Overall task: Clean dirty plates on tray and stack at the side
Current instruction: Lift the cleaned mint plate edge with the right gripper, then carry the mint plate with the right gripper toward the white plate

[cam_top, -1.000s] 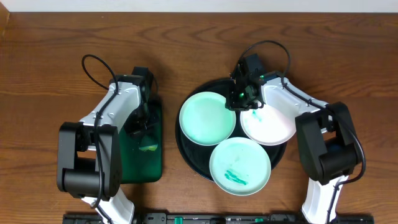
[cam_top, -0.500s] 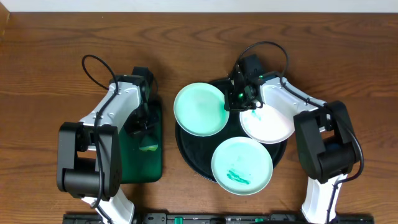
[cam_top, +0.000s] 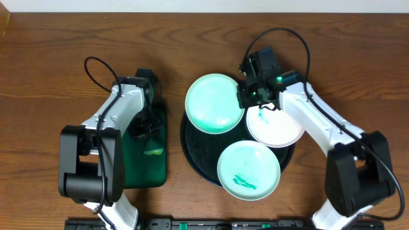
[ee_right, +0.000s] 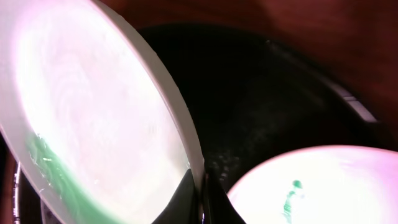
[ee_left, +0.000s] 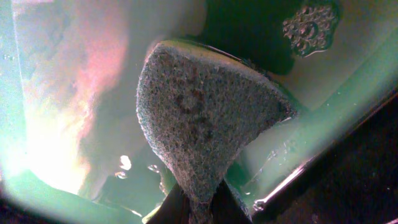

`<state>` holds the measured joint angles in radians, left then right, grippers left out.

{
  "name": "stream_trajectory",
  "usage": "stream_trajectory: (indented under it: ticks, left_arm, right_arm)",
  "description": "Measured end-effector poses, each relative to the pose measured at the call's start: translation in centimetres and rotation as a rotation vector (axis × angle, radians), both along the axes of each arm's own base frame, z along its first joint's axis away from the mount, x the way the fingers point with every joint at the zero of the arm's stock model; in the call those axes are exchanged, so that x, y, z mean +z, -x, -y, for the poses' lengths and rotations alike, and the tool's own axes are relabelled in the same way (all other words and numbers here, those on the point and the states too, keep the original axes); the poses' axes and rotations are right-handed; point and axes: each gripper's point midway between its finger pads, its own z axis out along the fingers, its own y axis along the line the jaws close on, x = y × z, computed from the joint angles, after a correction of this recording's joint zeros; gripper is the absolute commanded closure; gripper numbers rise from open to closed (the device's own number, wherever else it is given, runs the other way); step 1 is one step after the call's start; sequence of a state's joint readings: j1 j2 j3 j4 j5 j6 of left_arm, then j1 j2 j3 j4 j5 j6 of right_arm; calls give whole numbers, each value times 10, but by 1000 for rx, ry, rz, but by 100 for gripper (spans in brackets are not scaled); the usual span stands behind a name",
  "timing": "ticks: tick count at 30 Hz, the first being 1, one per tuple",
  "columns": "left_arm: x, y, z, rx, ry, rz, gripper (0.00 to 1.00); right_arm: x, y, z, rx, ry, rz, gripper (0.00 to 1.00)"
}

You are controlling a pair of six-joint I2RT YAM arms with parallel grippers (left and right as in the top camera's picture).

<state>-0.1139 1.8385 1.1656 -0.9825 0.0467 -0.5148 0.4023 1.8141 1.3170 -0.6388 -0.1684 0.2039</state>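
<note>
Mint plate (cam_top: 214,112) pinched by right fingers (ee_right: 184,203) (left fingers (ee_left: 175,209) clamp a sponge (ee_left: 205,118))

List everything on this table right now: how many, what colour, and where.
black tray: 1, glossy black, table centre
held mint plate: 1, pale green, tilted, black tray's far-left
smeared mint plate: 1, pale green, teal smears, black tray's near side
white plate: 1, white, black tray's right side
green tray: 1, dark green, left of black tray
sponge: 1, grey, over green tray
table: 1, brown wood, beneath all
left end effector: 1, dark, shut on sponge
right end effector: 1, dark, shut on held mint plate's rim
</note>
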Motion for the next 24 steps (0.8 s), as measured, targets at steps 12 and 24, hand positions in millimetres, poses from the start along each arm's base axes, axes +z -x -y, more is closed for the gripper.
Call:
stream_trajectory:
  ticks: [12,24]
  left_arm:
    - [0,0,0,-1,1,0,93]
    - [0,0,0,-15,3,-1,93]
  right_arm:
    - [27,-1,36,-17,187,108,99]
    - [36,8,30,101,446,211,99]
